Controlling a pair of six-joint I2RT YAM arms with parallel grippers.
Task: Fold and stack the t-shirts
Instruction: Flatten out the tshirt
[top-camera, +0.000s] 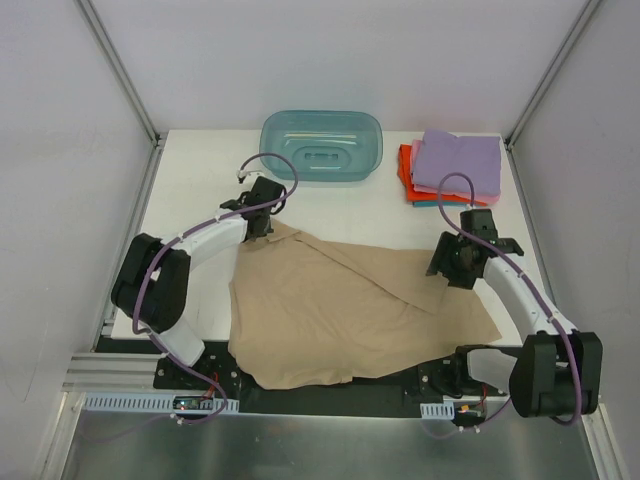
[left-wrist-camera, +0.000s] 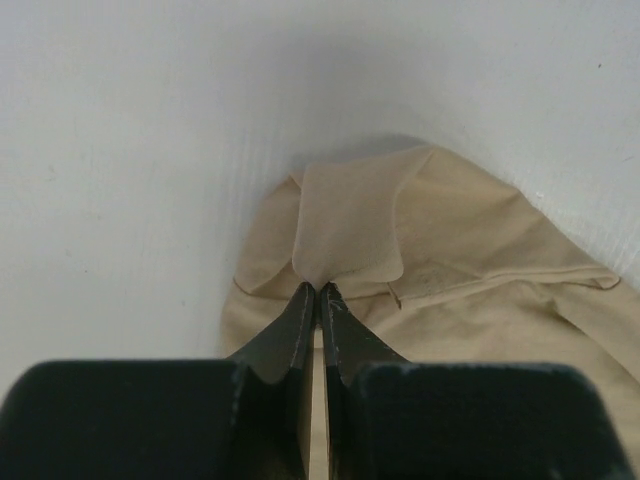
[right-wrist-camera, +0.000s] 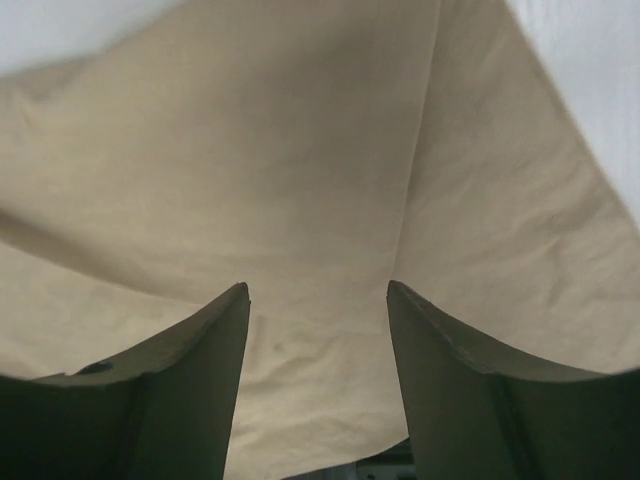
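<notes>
Two arms reach over one tan shirt (top-camera: 340, 310) in the top view. It lies spread and rumpled on the table (top-camera: 190, 180), one flap turned over on a slant. The left gripper (top-camera: 261, 230) sits at the shirt's far corner. The right gripper (top-camera: 455, 270) hangs over the edge on its own side, and the cloth runs from both toward the middle. Beyond the right gripper lies a stack of folded shirts (top-camera: 452, 168) (lilac on top, with pink, orange-red and teal edges under it). A teal tub (top-camera: 322, 145) stands past the left gripper.

From the left wrist, the fingers (left-wrist-camera: 300, 320) are pressed together and pinch a small tab of the tan shirt right at their tips. The tab stands up ahead of them, and the rest of the cloth spills away ahead and to one side.

From the right wrist, the fingers (right-wrist-camera: 200, 370) stand spread with nothing between them, and tan cloth fills the view just past the tips (whether they touch it I cannot tell).

I judge the shirt light, limp and thin: it will sag, drag and wrinkle rather than keep a shape, and a shallow nip could slip. The best hold looks like a hem or corner, each gripper on its own side, biting deep enough to catch every layer.
</notes>
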